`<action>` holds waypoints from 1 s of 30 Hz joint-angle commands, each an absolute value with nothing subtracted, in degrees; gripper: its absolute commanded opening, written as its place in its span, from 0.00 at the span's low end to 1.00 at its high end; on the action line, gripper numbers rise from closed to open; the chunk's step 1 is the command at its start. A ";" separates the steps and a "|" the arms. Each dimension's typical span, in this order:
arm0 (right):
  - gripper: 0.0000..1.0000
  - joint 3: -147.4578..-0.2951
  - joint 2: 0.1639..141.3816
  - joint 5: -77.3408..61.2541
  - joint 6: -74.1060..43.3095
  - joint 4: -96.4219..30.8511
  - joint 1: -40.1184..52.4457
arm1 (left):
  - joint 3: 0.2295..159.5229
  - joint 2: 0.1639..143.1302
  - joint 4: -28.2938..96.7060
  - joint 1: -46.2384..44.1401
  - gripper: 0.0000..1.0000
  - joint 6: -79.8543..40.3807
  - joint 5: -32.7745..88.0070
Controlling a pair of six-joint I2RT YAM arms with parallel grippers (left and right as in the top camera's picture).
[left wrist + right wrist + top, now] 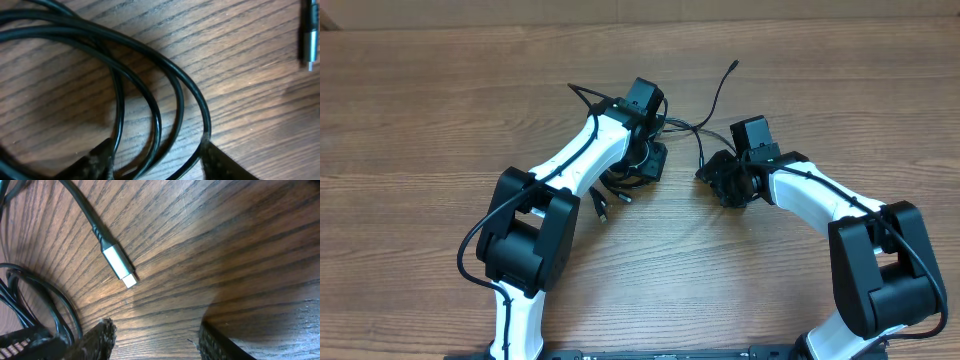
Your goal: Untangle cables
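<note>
**Operator:** A bare wood-grain counter (pixel 440 90) is seen from above, with both arms reached inward over it. Where are the cables located?

**Technician:** The cables (pixel 617 187) are bunched mid-counter beneath the left claw (pixel 645 165). One strand is led up and to the right to a loose end (pixel 734 66). Two small plugs (pixel 602 208) are laid just below the bunch.

**Operator:** How are the claws set?

**Technician:** The left claw is parted, not clamped. Several loops are passed between its fingertips (pixel 102 160), and none is seen pinched. The right claw (pixel 155 337) is also parted and nothing is held. Only bare wood is framed between its fingertips, with a silver plug (pixel 120 267) lying just ahead.

**Operator:** How should the step be carried out?

**Technician:** It is judged that one strand is to be singled out. Closing on the whole bunch should be avoided, since the knot would likely be dragged along intact. The silver plug is better taken at its housing by the right claw and drawn away while the loops are pinned by the left.

**Operator:** What room is available?

**Technician:** Open wood is offered left, right and toward the far edge, which is well apart from the bunch. The claws are set near each other, so the pull is best directed outward, away from the left arm.
</note>
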State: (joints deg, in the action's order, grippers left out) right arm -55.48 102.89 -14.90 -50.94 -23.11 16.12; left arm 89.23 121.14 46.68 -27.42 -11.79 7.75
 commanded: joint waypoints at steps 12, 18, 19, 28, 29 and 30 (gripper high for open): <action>0.52 -54.70 103.63 -16.05 -44.51 -19.51 20.56 | 89.17 119.70 44.51 -27.20 0.54 -11.11 0.36; 0.50 -55.92 103.63 -15.14 -46.52 -19.62 22.11 | 95.72 119.68 51.29 -26.87 0.63 -7.40 7.18; 0.48 -56.80 103.63 -15.14 -46.94 -21.26 21.85 | 96.09 119.68 51.86 -26.87 0.64 -7.27 7.64; 0.48 -63.44 103.66 -15.03 -46.85 -32.88 19.42 | 94.21 122.61 50.72 -28.69 0.68 -7.73 5.52; 0.48 -63.42 103.66 -14.96 -46.83 -32.95 19.42 | 94.21 123.13 50.72 -28.69 0.67 -7.73 5.52; 0.48 -63.42 103.66 -14.61 -46.85 -33.04 19.55 | 94.21 123.50 50.74 -28.69 0.67 -7.73 5.48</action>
State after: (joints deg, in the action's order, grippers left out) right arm -62.54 103.57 -15.57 -46.74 -32.64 19.51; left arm 94.80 121.34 50.96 -28.16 -8.56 5.89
